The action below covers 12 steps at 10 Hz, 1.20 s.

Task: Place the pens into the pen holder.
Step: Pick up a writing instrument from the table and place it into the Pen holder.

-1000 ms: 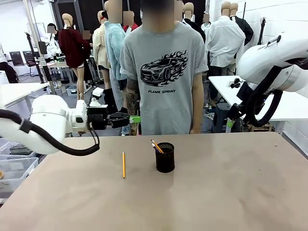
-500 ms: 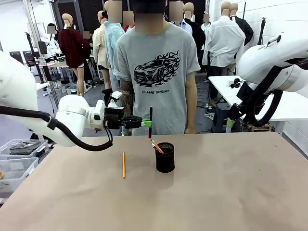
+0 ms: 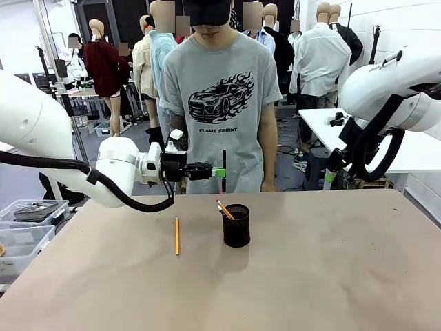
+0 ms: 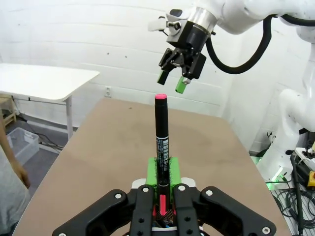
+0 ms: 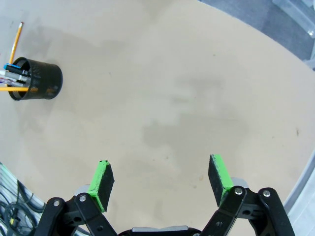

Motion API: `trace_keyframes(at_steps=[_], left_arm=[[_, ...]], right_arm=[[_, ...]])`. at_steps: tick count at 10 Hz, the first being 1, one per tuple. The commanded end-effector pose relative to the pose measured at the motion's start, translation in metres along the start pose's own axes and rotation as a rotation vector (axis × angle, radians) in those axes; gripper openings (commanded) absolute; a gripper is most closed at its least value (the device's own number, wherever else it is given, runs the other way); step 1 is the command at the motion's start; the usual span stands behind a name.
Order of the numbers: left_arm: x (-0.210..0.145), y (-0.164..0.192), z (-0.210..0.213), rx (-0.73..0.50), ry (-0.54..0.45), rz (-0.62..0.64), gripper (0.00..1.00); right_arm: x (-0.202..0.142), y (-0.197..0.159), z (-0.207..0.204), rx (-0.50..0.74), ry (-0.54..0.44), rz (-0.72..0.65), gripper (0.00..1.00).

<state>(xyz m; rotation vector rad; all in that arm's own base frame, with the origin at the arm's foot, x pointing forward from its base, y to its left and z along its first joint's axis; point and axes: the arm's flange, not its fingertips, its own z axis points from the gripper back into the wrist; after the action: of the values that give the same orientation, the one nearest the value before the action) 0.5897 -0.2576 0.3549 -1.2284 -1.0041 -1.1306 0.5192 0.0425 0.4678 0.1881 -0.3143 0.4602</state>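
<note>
My left gripper (image 3: 219, 171) is shut on a black pen (image 3: 223, 165) and holds it upright, above and a little left of the black mesh pen holder (image 3: 236, 227). In the left wrist view the pen (image 4: 161, 132) rises between the green pads with its pink-red end up. A yellow pencil (image 3: 224, 209) and other pens lean inside the holder (image 5: 39, 78). Another yellow pencil (image 3: 176, 235) lies flat on the table left of the holder. My right gripper (image 5: 161, 179) is open, high over the table's right side with nothing in it.
A person in a grey T-shirt (image 3: 220, 103) stands at the far edge of the brown table (image 3: 310, 276), arms down. Clear plastic bins (image 3: 27, 214) sit off the table's left side. A white table (image 3: 413, 148) stands behind on the right.
My left gripper has swung in from the left and moved right and slightly down with the pen, nearer the holder. The right arm has stayed still.
</note>
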Motion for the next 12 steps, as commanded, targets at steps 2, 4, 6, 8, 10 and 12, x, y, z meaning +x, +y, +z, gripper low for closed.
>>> trace_keyframes(at_steps=[2, 4, 6, 8, 10, 12], left_arm=[[-0.015, 0.014, -0.016, -0.021, -0.02, 0.064, 0.0], [-0.028, 0.016, -0.022, -0.029, -0.02, 0.08, 0.0], [-0.036, 0.017, -0.028, -0.074, -0.01, 0.104, 0.0], [-0.045, 0.017, -0.034, -0.082, 0.001, 0.113, 0.0], [-0.052, 0.023, -0.04, -0.081, 0.028, 0.123, 0.0], [-0.053, 0.022, -0.041, -0.087, 0.041, 0.12, 0.14]], right_arm=[[0.0, -0.001, -0.001, -0.006, -0.005, 0.013, 0.96], [0.0, -0.001, -0.001, -0.006, -0.005, 0.013, 0.96], [0.0, -0.001, -0.001, -0.006, -0.005, 0.013, 0.96], [0.0, -0.001, -0.001, -0.006, -0.005, 0.013, 0.96], [0.0, -0.001, -0.001, -0.006, -0.005, 0.013, 0.96], [0.0, -0.001, -0.001, -0.006, -0.005, 0.013, 0.96]])
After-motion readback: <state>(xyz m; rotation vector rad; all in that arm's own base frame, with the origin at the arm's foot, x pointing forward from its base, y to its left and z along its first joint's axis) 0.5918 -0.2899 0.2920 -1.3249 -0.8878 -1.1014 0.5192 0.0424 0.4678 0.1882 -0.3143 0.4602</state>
